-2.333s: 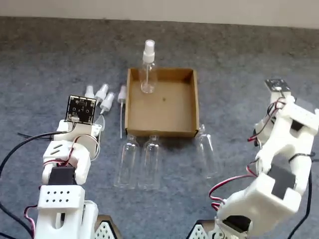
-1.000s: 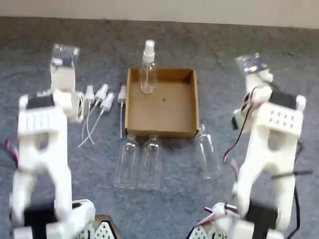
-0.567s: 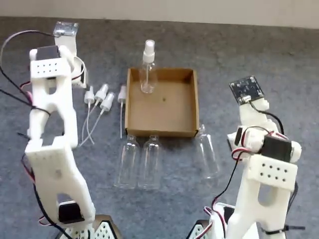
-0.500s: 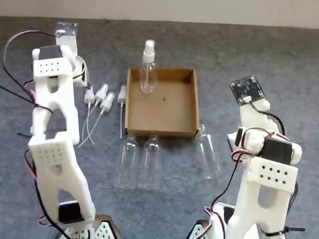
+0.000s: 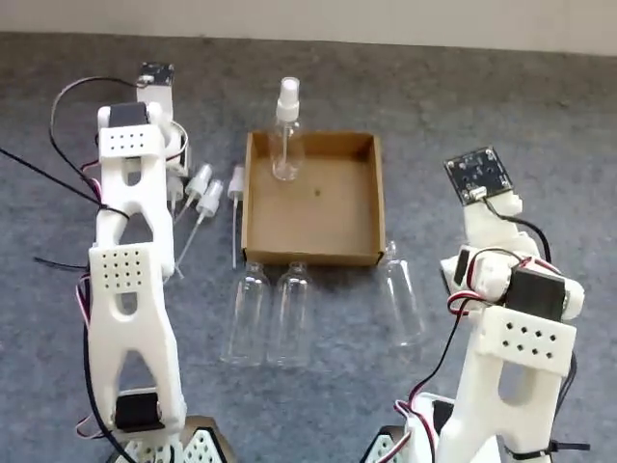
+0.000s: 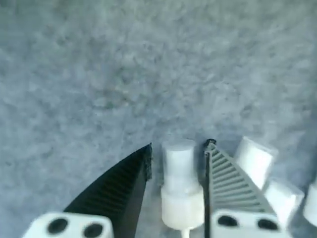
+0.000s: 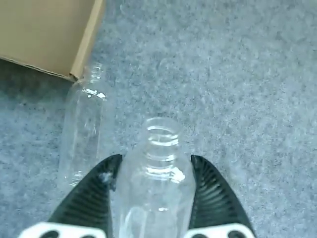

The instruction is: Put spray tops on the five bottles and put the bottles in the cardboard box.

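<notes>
The left gripper (image 6: pixel 178 147) has its fingers (image 6: pixel 124 183) spread, straddling a white spray top (image 6: pixel 181 186) with a narrow gap on each side; contact cannot be confirmed. The top's long axis runs parallel to the fingers, with the cap end level with the fingertips and the collar toward the wrist. Further spray tops (image 6: pixel 255 158) lie just outside one finger.

The right gripper (image 7: pixel 154 159) has both fingers pressed against the sides of a clear bottle (image 7: pixel 157 188). The bottle's axis runs along the fingers, and its open threaded neck projects past the fingertips. A second bottle (image 7: pixel 84 134) lies beyond one fingertip, neck toward the cardboard box (image 7: pixel 49 29).
</notes>
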`<state>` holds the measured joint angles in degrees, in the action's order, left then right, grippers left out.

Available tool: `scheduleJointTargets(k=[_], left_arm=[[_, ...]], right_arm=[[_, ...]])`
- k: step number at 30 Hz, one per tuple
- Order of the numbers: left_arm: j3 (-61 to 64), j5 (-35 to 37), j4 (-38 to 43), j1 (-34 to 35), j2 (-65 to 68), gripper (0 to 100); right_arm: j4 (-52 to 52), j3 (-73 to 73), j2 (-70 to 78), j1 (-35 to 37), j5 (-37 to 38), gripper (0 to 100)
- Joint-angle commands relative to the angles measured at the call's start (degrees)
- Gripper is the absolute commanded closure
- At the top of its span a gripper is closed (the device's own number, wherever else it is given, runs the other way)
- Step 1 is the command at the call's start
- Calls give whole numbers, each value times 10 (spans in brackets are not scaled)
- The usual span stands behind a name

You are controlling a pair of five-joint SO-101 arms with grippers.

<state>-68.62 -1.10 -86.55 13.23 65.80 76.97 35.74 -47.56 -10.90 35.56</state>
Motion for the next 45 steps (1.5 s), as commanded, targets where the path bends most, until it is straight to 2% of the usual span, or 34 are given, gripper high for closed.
scheduleJointTargets(k=[1,10,15,18,21,23,28,33,37,40,45], left_arm=[[-26,3,-12,12,0,894],[-41,0,-35,29,-12,957],[-154,-4,-89,63,-59,958],[-240,-30,-137,71,-100,958],[-263,-36,-148,82,-162,958],[-242,-36,-149,87,-218,958],[-78,-36,-150,87,-409,957],[218,-62,-149,49,-677,932],[430,-84,-141,-20,-890,916],[538,-82,-100,-58,-1003,916],[596,-75,-69,-104,-1081,916]], right_arm=[[-12,-3,-16,6,5,995],[-12,-3,-17,30,4,995],[-13,-6,-17,30,4,994],[-26,-17,-18,32,4,994],[-68,-51,-18,73,-8,994],[-87,-70,-18,113,-64,995],[-130,-115,-17,227,-236,995],[-184,-115,-17,353,-326,995],[-245,-63,-18,424,-350,995],[-320,16,-19,449,-350,995],[-455,152,-47,458,-351,995]])
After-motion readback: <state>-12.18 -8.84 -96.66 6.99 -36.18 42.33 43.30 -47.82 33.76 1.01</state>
